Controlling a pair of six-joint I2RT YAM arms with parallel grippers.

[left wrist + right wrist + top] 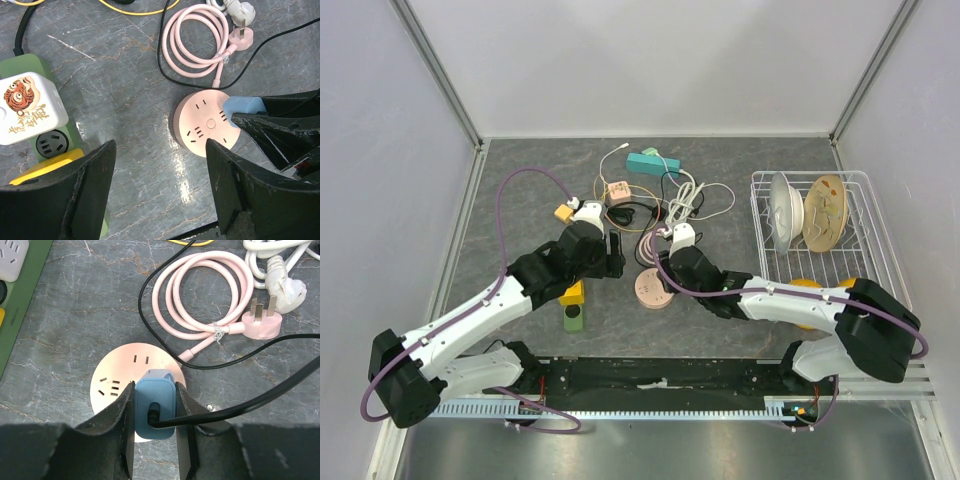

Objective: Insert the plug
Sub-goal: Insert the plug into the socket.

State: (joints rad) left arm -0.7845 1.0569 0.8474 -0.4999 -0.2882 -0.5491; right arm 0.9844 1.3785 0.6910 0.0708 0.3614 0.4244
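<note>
Only the right wrist view shows the black cable (240, 405) entering the blue plug (155, 415). At lower centre the right gripper (155, 390) clamps the plug at the round pink socket (117, 372) rim, long axis up-frame, prongs hidden. The left gripper (160, 150) gapes, holding nothing.

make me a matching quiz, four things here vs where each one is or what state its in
Things
1 blue plug
2 round pink socket
3 white cube adapter
4 pink cable

Places or states
a coiled up
b on the green strip
c clamped in the right pincer
d flat on the table, slots facing up

Pairs: 1-c, 2-d, 3-b, 4-a
</note>
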